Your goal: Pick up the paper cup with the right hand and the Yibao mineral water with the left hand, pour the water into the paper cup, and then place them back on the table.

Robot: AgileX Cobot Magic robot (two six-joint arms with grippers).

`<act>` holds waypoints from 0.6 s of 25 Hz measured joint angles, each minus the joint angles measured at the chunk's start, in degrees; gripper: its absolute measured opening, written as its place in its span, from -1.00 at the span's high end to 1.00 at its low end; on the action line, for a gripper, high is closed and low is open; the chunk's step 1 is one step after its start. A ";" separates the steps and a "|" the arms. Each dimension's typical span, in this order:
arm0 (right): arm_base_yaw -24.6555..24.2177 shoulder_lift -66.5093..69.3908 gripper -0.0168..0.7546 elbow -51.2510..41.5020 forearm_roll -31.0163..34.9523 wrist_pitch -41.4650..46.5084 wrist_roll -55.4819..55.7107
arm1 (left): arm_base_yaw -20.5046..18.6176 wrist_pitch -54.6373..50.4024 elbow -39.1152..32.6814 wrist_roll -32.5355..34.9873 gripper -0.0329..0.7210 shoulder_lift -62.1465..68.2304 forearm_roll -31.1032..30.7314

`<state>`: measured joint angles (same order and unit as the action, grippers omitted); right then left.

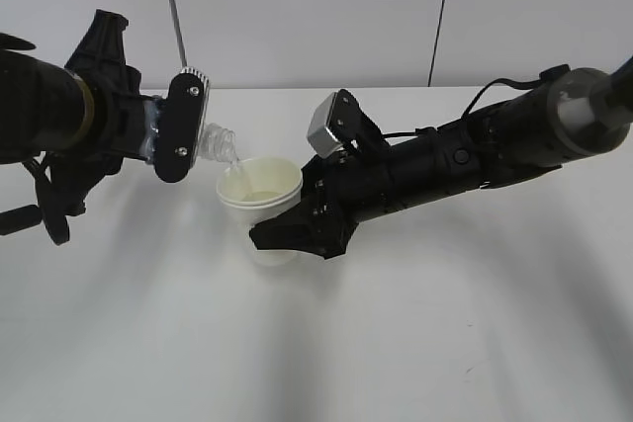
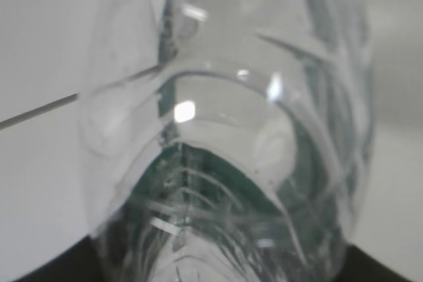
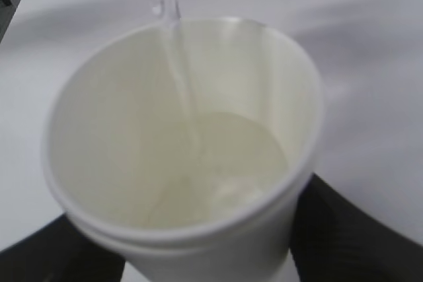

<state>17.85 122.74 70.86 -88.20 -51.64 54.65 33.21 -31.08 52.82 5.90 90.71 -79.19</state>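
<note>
The Yibao mineral water [image 1: 220,141], gripped by the left tool [image 1: 158,140], is tilted rightward over the paper cup [image 1: 259,188], clamped by the right tool [image 1: 287,234].

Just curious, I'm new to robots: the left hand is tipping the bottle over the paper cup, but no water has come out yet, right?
Not quite. Water is already streaming from the bottle into the paper cup; the right wrist view shows it pooling inside. The left hand is indeed tipping the bottle.

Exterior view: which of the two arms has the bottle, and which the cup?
The left hand, on the left with the screw-studded plate, holds the tipped Yibao mineral water. The right hand, with the silver-grey camera block, holds the paper cup.
</note>
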 joint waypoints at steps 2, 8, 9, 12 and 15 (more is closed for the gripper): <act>0.00 0.00 -0.39 0.00 -0.04 -0.10 0.00 | 0.00 0.00 0.00 0.00 0.02 0.00 0.00; 0.00 0.00 -0.39 0.00 -0.04 -0.67 0.00 | 0.00 0.00 0.00 -0.15 0.02 0.00 -0.05; 0.00 0.00 -0.39 0.00 -0.04 -0.80 0.00 | 0.00 0.00 0.00 -0.19 0.02 0.00 -0.05; 0.00 0.00 -0.39 0.00 -0.17 -0.84 0.00 | 0.00 0.00 0.00 -0.36 0.02 0.00 -0.11; 0.00 0.00 -0.39 0.00 -0.26 -0.84 0.00 | 0.00 0.00 0.00 -0.38 0.02 0.00 -0.11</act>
<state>17.85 122.74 70.86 -88.46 -52.49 54.65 33.21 -31.08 52.82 5.52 90.71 -79.30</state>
